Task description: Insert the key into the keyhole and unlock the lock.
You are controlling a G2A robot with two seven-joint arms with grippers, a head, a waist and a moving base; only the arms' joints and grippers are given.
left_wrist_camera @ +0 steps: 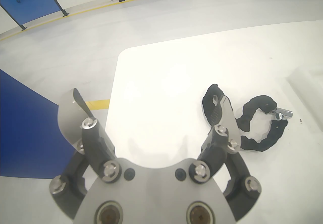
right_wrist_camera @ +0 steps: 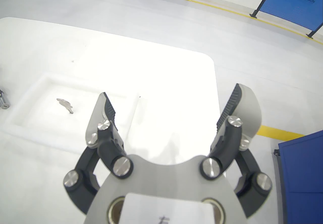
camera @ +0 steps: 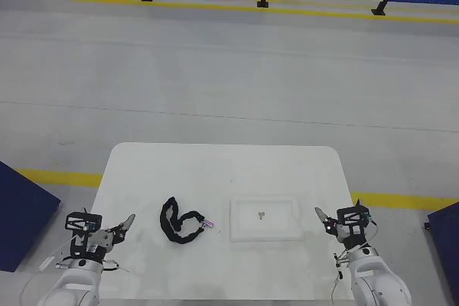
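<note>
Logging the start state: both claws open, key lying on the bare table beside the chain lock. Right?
No. The key lies in the white tray beside the chain lock, as the right wrist view shows. Left claw and right claw are open.

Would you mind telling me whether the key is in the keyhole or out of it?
Out: the key lies flat in the white tray, apart from the chain lock beside the tray.
</note>
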